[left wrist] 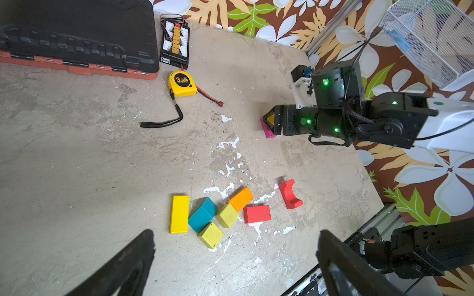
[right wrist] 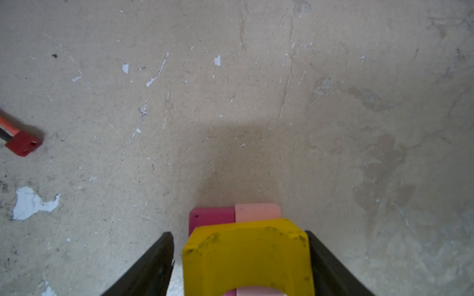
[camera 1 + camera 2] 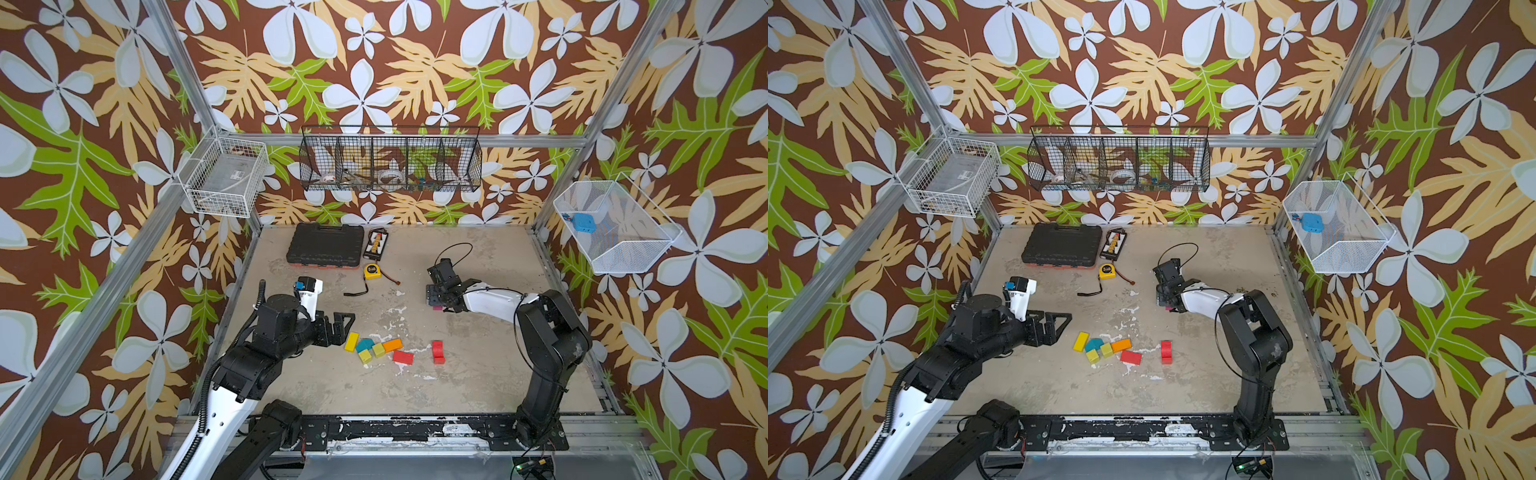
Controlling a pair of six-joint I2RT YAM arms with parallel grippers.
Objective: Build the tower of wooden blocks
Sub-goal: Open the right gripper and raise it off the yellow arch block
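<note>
Right of centre, the right gripper (image 2: 238,232) brackets a yellow arch (image 2: 246,256) atop a magenta block (image 2: 210,217) and pink block (image 2: 256,211); whether it grips, I cannot tell. The left gripper (image 1: 236,232), spread wide, hovers near seven loose blocks (image 3: 378,350)

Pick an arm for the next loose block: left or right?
Left. The left hand is open beside the loose blocks; the right hand straddles the yellow arch on the pink block and magenta block.

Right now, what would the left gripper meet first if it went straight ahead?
Most likely the near lime cube, just ahead of the left gripper, jaws open; the depth is unclear.
</note>
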